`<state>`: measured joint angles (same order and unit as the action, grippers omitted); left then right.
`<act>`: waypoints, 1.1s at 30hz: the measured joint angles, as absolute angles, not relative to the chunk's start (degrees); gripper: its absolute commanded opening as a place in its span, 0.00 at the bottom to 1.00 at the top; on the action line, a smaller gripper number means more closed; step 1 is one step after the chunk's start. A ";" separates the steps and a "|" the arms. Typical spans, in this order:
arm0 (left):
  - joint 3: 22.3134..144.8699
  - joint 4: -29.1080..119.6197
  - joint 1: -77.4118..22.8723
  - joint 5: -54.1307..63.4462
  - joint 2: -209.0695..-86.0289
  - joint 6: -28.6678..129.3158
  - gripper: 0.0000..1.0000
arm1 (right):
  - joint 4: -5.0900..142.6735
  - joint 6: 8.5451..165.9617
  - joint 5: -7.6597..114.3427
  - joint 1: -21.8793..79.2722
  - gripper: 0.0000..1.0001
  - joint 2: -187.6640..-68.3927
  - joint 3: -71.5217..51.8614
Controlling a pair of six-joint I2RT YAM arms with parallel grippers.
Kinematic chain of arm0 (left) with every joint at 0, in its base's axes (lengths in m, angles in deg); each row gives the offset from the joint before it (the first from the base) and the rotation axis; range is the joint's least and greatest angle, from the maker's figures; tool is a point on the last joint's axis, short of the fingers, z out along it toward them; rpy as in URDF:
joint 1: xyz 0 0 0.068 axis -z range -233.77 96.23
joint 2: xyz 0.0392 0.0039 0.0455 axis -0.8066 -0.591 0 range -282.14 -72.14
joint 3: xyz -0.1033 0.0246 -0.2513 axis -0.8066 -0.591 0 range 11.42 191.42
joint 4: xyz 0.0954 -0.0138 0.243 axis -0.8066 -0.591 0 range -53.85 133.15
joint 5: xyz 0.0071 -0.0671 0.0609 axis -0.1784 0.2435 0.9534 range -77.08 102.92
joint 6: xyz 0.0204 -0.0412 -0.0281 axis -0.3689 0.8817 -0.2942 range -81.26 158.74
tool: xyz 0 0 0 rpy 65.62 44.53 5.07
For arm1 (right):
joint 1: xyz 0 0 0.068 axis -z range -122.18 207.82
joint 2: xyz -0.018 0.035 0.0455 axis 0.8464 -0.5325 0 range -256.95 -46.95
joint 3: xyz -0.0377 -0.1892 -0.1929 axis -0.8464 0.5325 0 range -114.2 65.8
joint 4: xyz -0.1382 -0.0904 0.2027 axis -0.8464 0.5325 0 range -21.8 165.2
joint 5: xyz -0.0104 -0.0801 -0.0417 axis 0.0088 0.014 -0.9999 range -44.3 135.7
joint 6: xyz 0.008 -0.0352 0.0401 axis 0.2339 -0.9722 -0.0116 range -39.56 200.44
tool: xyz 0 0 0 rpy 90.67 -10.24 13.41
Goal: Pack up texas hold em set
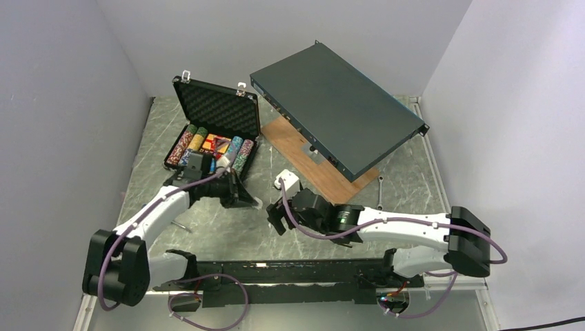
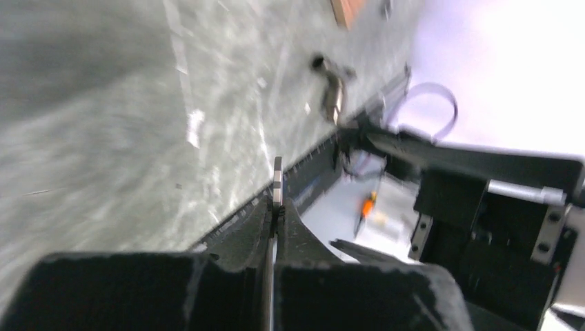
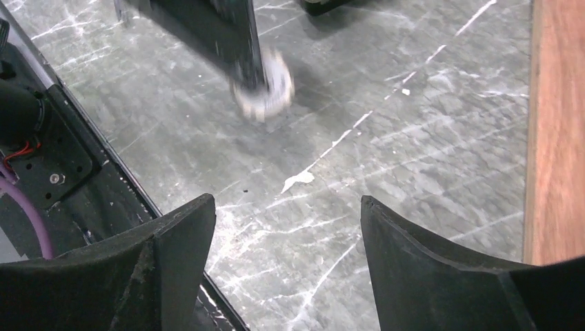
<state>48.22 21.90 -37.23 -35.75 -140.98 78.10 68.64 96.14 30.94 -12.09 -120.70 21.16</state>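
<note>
The small black briefcase (image 1: 181,124) stands open at the back left, its black foam lid (image 1: 219,103) up. Rows of multicoloured chips (image 1: 185,146) and red-and-yellow card packs (image 1: 221,144) lie inside. My left gripper (image 1: 254,203) is in front of the case, low over the table, shut on a thin white disc (image 2: 277,176) held edge-on. The disc also shows in the right wrist view (image 3: 265,88), blurred. My right gripper (image 1: 274,222) is open and empty just right of the left one, its jaws wide apart over bare table (image 3: 286,203).
A large flat dark-grey metal box (image 1: 338,107) rests tilted on a wooden board (image 1: 307,165) at the back right. A small silver tool (image 1: 380,192) lies by the board. A black rail (image 1: 290,270) runs along the near edge.
</note>
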 measured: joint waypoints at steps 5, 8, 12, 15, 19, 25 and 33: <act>52.07 13.24 -49.23 -25.71 -137.07 79.17 0.00 | 70.55 98.02 28.88 -12.09 0.79 -115.98 23.61; 55.69 9.66 -54.65 -20.60 -138.34 80.00 0.00 | 71.84 99.16 27.92 -12.09 0.79 -113.97 24.81; 63.76 6.68 -57.89 -16.42 -146.88 79.93 0.00 | 73.21 100.49 27.72 -12.09 0.79 -112.33 25.49; 69.03 6.20 -59.11 -14.85 -154.47 79.98 0.00 | 73.56 101.19 27.75 -12.11 0.79 -111.85 25.49; 72.02 5.90 -59.64 -12.86 -160.65 80.57 0.00 | 74.81 101.74 27.77 -12.24 0.79 -111.83 25.49; 72.04 7.01 -59.64 -12.03 -162.84 82.71 0.00 | 75.18 102.53 27.79 -12.39 0.79 -111.85 25.49; 71.39 12.56 -59.66 -13.28 -164.72 85.18 0.00 | 75.05 102.57 28.20 -12.52 0.79 -112.73 25.49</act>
